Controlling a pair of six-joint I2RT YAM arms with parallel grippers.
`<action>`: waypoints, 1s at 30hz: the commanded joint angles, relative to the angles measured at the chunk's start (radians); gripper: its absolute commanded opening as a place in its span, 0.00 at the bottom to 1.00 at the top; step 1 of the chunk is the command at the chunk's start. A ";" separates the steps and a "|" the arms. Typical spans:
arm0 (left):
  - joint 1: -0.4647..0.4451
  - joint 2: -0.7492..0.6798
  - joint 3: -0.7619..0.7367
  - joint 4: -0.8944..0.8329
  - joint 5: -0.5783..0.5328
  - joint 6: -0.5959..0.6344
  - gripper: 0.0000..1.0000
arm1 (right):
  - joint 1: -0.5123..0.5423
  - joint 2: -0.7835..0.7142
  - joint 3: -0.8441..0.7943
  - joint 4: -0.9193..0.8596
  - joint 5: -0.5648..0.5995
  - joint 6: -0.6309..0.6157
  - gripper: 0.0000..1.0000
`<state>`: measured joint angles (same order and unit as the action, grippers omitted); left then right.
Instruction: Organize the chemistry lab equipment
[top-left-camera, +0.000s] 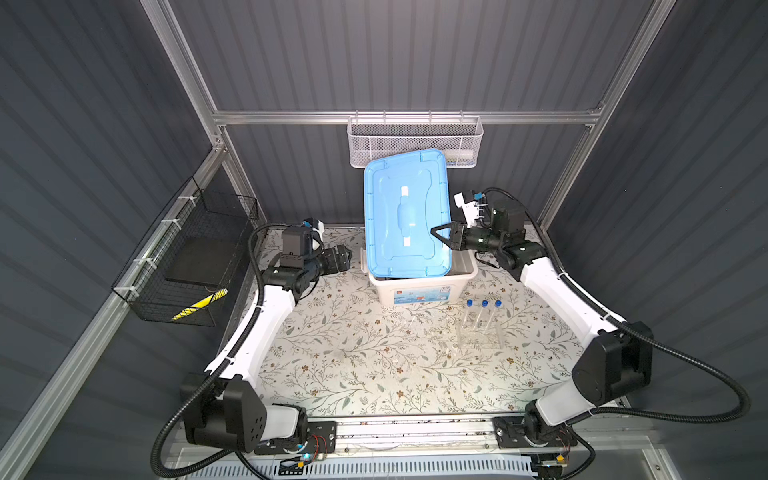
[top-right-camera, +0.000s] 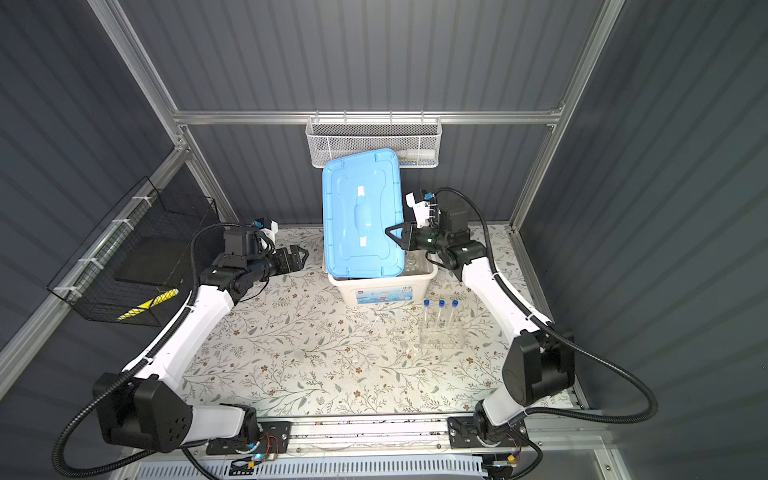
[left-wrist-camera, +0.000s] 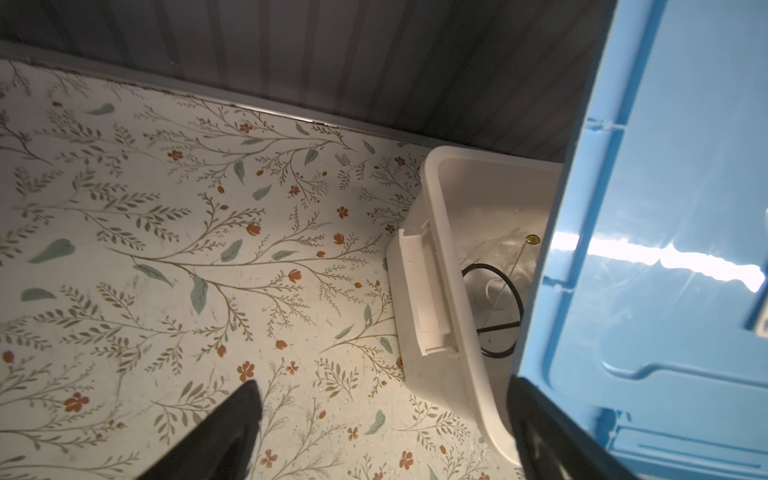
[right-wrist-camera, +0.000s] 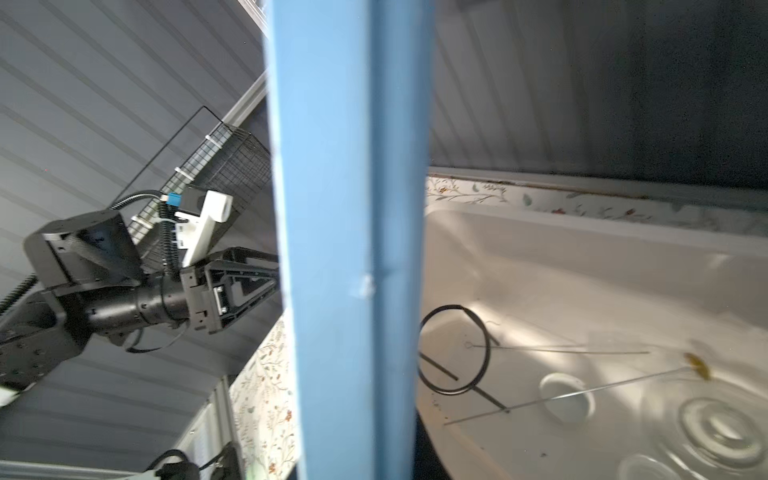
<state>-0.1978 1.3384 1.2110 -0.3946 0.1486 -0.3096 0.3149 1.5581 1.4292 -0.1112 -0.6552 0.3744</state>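
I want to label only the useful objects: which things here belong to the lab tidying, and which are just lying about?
Job: test tubes, clear rack, wire tripod, white dish, thin rod, glassware, white bin, blue lid.
Lying about: white mesh basket with its bottle, black wire basket.

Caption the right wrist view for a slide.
Blue lid edge-on, up close; beyond it, a white bin holding a black ring stand, thin rods and a white dish.
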 joint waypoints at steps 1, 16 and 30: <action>-0.006 -0.033 0.032 -0.011 -0.015 0.016 0.99 | 0.001 -0.056 0.059 -0.106 0.129 -0.159 0.15; -0.015 0.016 0.059 0.056 0.084 -0.011 0.98 | 0.052 -0.194 0.012 -0.107 0.615 -0.537 0.15; -0.014 0.077 0.122 0.066 0.174 -0.026 0.99 | 0.207 -0.220 -0.106 0.109 0.905 -0.954 0.14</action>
<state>-0.2043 1.3968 1.3083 -0.3416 0.2905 -0.3260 0.5018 1.3731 1.3476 -0.1345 0.1680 -0.4564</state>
